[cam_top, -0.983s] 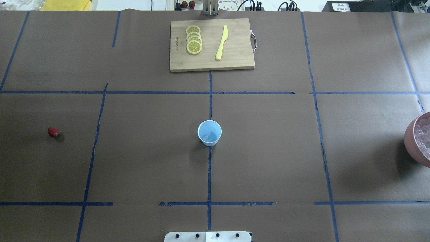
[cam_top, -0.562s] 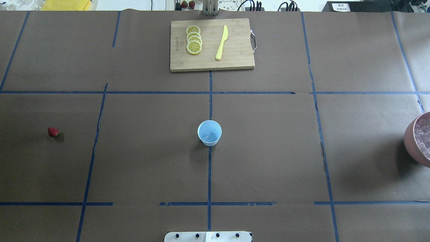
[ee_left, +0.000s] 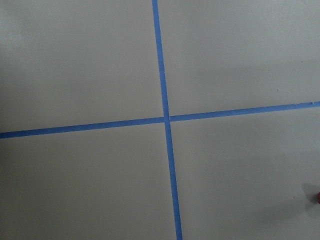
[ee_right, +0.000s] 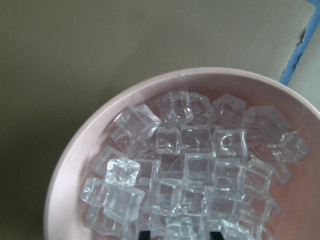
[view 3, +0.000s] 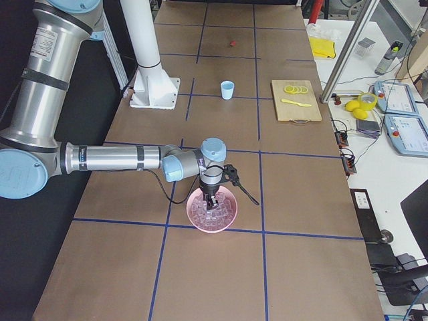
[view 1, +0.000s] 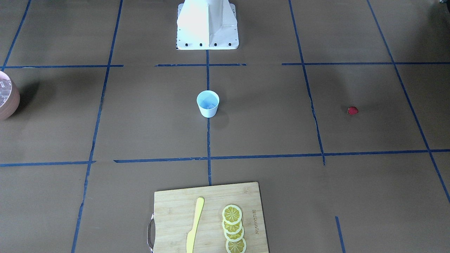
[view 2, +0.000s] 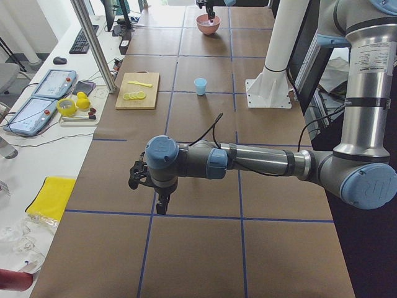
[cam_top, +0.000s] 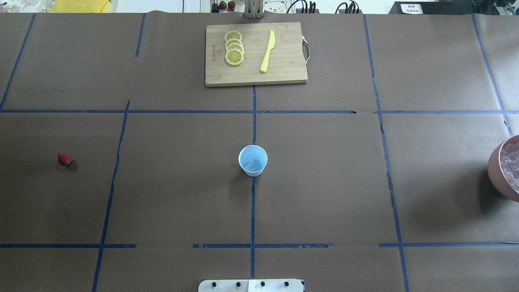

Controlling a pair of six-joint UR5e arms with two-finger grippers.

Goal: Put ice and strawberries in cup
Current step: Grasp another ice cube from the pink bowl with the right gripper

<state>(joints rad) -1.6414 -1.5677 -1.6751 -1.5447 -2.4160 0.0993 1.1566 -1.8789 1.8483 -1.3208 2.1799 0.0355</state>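
The pale blue cup (cam_top: 253, 160) stands upright at the table's centre with a little ice (cam_top: 250, 165) in its bottom. The strawberry (cam_top: 64, 159) lies alone far to the left. My right gripper (ee_right: 181, 236) is open, its dark fingertips (ee_right: 145, 235) low over the heap of ice (ee_right: 195, 165) in the pink bowl (cam_top: 496, 170). In the exterior right view it (view 3: 212, 202) reaches down into the bowl (view 3: 212, 224). My left gripper (view 2: 161, 208) hangs over bare table, and I cannot tell whether it is open or shut. A sliver of red (ee_left: 318, 196) shows at the left wrist view's right edge.
A wooden cutting board (cam_top: 255, 77) at the far middle carries lemon slices (cam_top: 234, 48) and a yellow knife (cam_top: 267, 52). The robot's white base (view 1: 207, 24) stands at the near edge. Blue tape lines cross the brown table cover.
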